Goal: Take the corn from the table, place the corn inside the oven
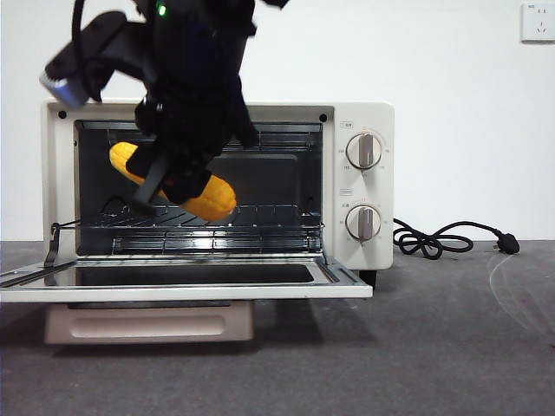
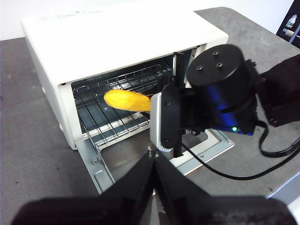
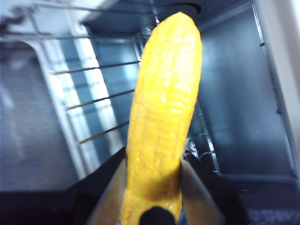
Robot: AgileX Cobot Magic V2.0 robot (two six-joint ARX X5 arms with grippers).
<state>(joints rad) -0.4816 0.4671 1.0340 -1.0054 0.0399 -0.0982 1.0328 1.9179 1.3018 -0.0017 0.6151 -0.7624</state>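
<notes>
The yellow corn [image 1: 217, 198] hangs tilted in the open mouth of the cream-white oven [image 1: 364, 121], just above the wire rack [image 1: 260, 221]. My right gripper [image 1: 182, 178] comes down from above and is shut on its middle. In the right wrist view the corn [image 3: 164, 117] stands between the jaws of the right gripper [image 3: 152, 187], pointing into the oven cavity [image 3: 243, 117]. The left wrist view shows the corn [image 2: 124, 100] reaching into the oven [image 2: 117, 37]. My left gripper [image 2: 153, 157] waits shut and empty, back from the oven over the table [image 2: 37, 150].
The oven's glass door [image 1: 173, 290] lies folded down flat toward the front. A black cord with its plug [image 1: 434, 238] lies on the dark grey table [image 1: 451, 347] to the right of the oven. Two knobs [image 1: 364, 150] are on the oven's right panel.
</notes>
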